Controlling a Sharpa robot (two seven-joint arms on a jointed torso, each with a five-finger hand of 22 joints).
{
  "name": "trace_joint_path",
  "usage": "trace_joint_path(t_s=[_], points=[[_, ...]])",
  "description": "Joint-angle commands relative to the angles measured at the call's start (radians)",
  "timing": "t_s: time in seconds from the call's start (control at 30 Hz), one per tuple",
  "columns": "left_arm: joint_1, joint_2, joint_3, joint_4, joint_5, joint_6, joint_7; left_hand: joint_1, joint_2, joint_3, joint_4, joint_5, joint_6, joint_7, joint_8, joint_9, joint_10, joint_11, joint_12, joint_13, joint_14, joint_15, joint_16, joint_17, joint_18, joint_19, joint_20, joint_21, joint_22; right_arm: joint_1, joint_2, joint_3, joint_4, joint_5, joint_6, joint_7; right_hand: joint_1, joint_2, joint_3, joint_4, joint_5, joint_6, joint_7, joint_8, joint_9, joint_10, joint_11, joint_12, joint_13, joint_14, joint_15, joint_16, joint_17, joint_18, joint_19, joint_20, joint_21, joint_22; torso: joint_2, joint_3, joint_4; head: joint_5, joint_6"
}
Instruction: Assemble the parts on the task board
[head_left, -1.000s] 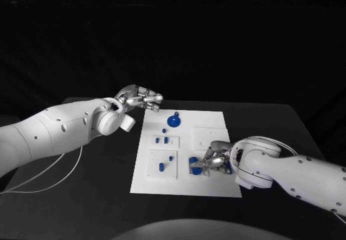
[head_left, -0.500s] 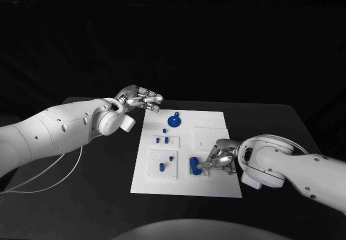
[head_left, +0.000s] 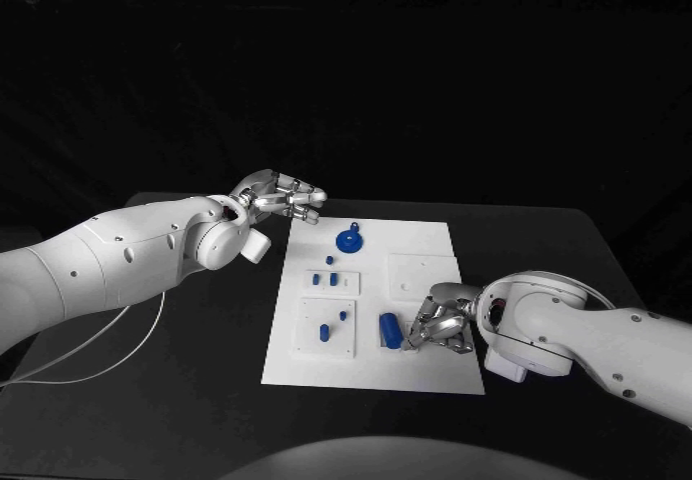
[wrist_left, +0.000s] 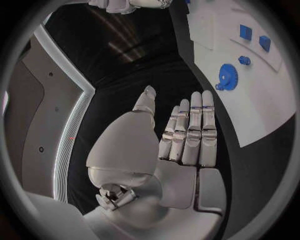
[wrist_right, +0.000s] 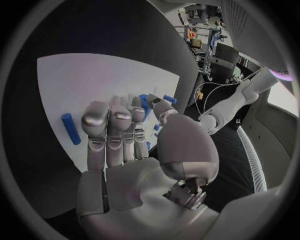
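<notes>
- Judged the assembly far from finished: loose blue parts lay scattered over the task board, none plainly joined to another.
- Found the right hand nearest, low over the board's near right side, fingers curled part-way in with nothing in them, as the right wrist view also showed.
- Saw the blue cylinder lying flat on the board just beside that hand, apart from the fingertips; the same piece showed by the thumb in the right wrist view.
- Noted, against half a second before, the cylinder left clear: earlier at the right hand's fingertips, now lying alone with the hand drawn slightly back.
- Spotted small blue pegs on the near left raised tile, whether seated or merely resting could not be told.
- Spotted more small blue blocks on the next tile farther in, and a bare square tile to their right.
- Marked the blue gear near the far edge, on the board and untouched, seen also from the left wrist.
- Placed the left hand farthest, hovering just off the board's far left corner, empty, fingers straight and side by side; unchanged from the earlier frames.
- Reckoned the cylinder, gear and small pieces all left to fit.
</notes>
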Motion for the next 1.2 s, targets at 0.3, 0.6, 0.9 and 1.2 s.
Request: trace_joint_path(t_s=[0.3, 0.6, 0.9, 1.2], points=[[-0.001, 0.000, 0.000, 0.001, -0.003, 0.016, 0.001, -0.006, 0.006, -0.001, 0.002, -0.004, -0.009, 0.000, 0.000, 0.001, -0.008, 0.000, 0.004, 0.001, 0.000, 0.005, -0.002, 0.001, -0.007, -0.002, 0.006, 0.007, -0.001, -0.011, 0.026, 0.000, -0.017, -0.030, -0.034, -0.011, -0.027, 0.027, 0.009, 0.009, -0.020, 0.002, -0.005, -0.001, 0.018, 0.004, -0.010, 0.009, 0.002, 0.001, -0.006, 0.005, -0.002, -0.006, 0.064, -0.008, 0.001, 0.091, 0.000, 0.0007, 0.0008, 0.003, -0.003], [-0.001, -0.001, 0.000, 0.003, -0.003, 0.017, -0.002, -0.007, 0.008, -0.003, 0.000, -0.004, -0.009, 0.000, 0.000, 0.001, -0.007, 0.000, 0.004, 0.001, -0.002, 0.005, -0.002, 0.001, -0.007, -0.003, 0.006, 0.008, -0.004, -0.016, 0.042, 0.000, -0.028, -0.042, -0.051, -0.016, -0.048, 0.031, 0.009, 0.027, -0.033, 0.003, -0.006, -0.001, 0.032, 0.007, -0.010, 0.014, 0.004, 0.002, -0.006, 0.007, -0.003, -0.006, 0.064, -0.008, 0.005, 0.091, 0.000, 0.0007, -0.0009, 0.006, -0.006], [-0.001, -0.002, 0.000, 0.003, -0.004, 0.018, -0.004, -0.006, 0.010, -0.004, -0.003, -0.003, -0.008, 0.000, 0.000, 0.001, -0.006, 0.000, 0.004, 0.001, -0.002, 0.005, -0.002, 0.001, -0.007, -0.004, 0.006, 0.011, -0.009, -0.023, 0.053, 0.000, -0.040, -0.049, -0.031, -0.018, -0.051, 0.030, 0.007, 0.029, -0.034, 0.002, -0.006, -0.001, 0.036, 0.006, -0.010, 0.012, 0.004, 0.001, -0.006, 0.007, -0.004, -0.007, 0.064, -0.008, 0.004, 0.090, 0.000, 0.0003, 0.0003, 0.007, -0.010], [-0.001, -0.002, -0.001, 0.002, -0.005, 0.019, -0.005, -0.006, 0.010, -0.004, -0.003, -0.003, -0.008, 0.000, 0.000, 0.001, -0.006, 0.000, 0.004, 0.001, -0.002, 0.005, -0.002, 0.001, -0.007, -0.004, 0.006, 0.011, -0.009, -0.034, 0.060, 0.000, -0.050, -0.066, -0.007, -0.021, -0.041, 0.033, -0.005, 0.003, -0.034, 0.004, -0.006, -0.001, 0.029, 0.005, -0.010, 0.011, 0.003, 0.001, -0.006, 0.007, -0.006, -0.008, 0.064, -0.008, 0.005, 0.090, -0.001, -0.0004, -0.0001, 0.008, -0.013]])
